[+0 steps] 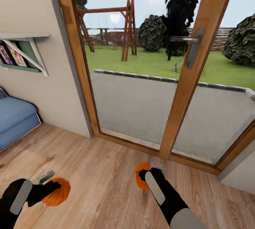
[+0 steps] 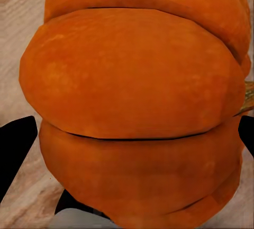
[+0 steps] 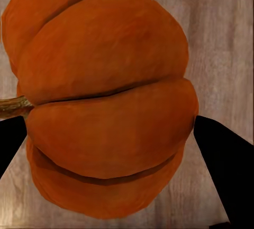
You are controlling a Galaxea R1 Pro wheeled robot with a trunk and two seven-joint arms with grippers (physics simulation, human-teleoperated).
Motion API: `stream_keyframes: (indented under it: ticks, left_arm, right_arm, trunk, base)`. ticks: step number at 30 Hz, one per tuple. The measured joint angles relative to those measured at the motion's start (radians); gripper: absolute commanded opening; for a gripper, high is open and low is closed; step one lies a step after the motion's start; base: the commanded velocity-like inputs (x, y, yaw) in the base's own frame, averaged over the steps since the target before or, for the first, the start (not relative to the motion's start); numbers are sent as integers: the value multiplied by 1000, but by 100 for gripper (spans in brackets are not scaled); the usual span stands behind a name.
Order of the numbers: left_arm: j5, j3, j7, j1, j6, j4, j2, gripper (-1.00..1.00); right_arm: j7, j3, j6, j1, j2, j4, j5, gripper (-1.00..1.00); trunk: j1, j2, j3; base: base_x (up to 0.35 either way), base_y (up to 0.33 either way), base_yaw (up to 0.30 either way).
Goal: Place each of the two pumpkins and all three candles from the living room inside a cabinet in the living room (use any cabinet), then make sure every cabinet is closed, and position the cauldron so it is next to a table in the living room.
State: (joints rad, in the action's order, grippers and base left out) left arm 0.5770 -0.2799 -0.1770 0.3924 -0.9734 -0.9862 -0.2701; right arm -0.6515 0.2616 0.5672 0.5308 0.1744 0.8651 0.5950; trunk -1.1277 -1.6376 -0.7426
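Observation:
I hold one ribbed orange pumpkin [image 1: 58, 193] in my left gripper [image 1: 53, 188], low at the left over the wooden floor. Up close in the left wrist view, that pumpkin [image 2: 135, 102] sits between the two black fingers [image 2: 16, 152]. My right gripper [image 1: 147, 176] is shut on the other pumpkin [image 1: 141, 174], held above the floor near the glass door. In the right wrist view this pumpkin [image 3: 103, 102] is clamped between dark fingers [image 3: 222, 160], its brown stem pointing sideways. The cabinet, candles, cauldron and table are out of view.
A wooden-framed glass door [image 1: 191, 80] with a metal handle [image 1: 193, 46] stands straight ahead, a garden behind it. A blue sofa [image 1: 14, 119] sits at the left under a wall shelf [image 1: 24, 50]. Wooden floor [image 1: 102, 186] spreads below both arms.

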Motion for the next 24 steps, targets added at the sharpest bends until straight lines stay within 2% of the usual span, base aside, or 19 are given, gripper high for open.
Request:
stream_keyframes:
  ticks: [2,3,4,6,8,12,15,17,20,22,24]
  left_arm:
    - [-27,30,-4,0,65,51,6,-100]
    - [-63,115,-8,0,181,97,23,-100]
    - [6,152,-4,0,241,109,31,-100]
    - [-32,213,-20,0,293,134,35,-100]
    - [-25,254,-40,0,315,151,40,-100]
    - [-26,285,-66,0,376,170,68,-100]
    - [-53,303,-72,0,446,255,81,-100]
    - [-73,311,-73,0,472,285,85,-100]
    - [-82,316,-76,0,488,300,92,-100]
    - [-89,319,-86,0,493,306,114,-100]
    - [-130,319,-114,0,496,311,143,-100]
  right_arm:
    - [-13,1,12,-4,0,31,-1,-100]
    - [-20,3,40,-56,0,128,-7,-100]
    - [-21,3,47,-82,0,163,5,-100]
    - [-23,5,60,-115,0,215,-6,-100]
    - [-23,7,83,-146,0,261,-5,-100]
    - [-19,7,106,-254,0,294,-13,-100]
    - [-20,9,74,-311,0,330,-18,-100]
    - [-21,9,68,-323,0,351,-20,-100]
    - [-22,9,65,-348,0,362,-19,-100]
    - [-22,8,62,-365,0,361,-21,-100]
    - [-20,8,41,-374,-1,358,-23,-100]
  trunk:
    - [8,14,6]
    - [12,21,9]
    - [15,28,12]
    - [23,42,19]
    - [31,56,25]
    - [46,84,38]
    - [58,105,47]
    - [65,119,53]
    - [77,140,63]
    - [84,154,69]
    - [92,168,75]
  base:
    - [0,0,0]
    - [0,0,0]
    - [0,0,0]
    - [0,0,0]
    - [0,0,0]
    - [0,0,0]
    - [0,0,0]
    - [0,0,0]
    - [0,0,0]
    - [0,0,0]
    - [0,0,0]
